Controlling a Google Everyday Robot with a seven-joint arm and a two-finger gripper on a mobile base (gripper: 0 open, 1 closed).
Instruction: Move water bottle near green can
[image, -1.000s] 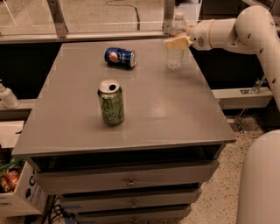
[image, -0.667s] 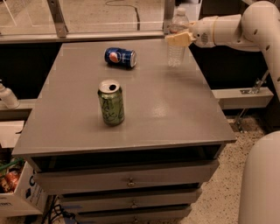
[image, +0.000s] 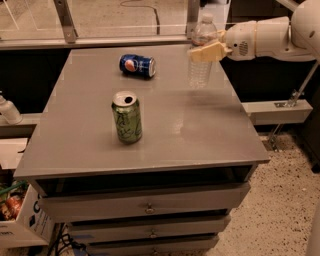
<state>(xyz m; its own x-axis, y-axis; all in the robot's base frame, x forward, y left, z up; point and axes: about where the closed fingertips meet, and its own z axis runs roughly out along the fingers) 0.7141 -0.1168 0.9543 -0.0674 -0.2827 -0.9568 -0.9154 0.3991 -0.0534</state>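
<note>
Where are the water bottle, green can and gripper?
water bottle (image: 199, 75): camera view, lower ribbed body.
green can (image: 128, 122): camera view, side wall.
gripper (image: 201, 52): camera view, tan tip at the bottle's middle, far right.

My arm (image: 265, 37) reaches in level from the right; my gripper (image: 201, 52) clasps the upper part of the water bottle (image: 199, 75).
</note>
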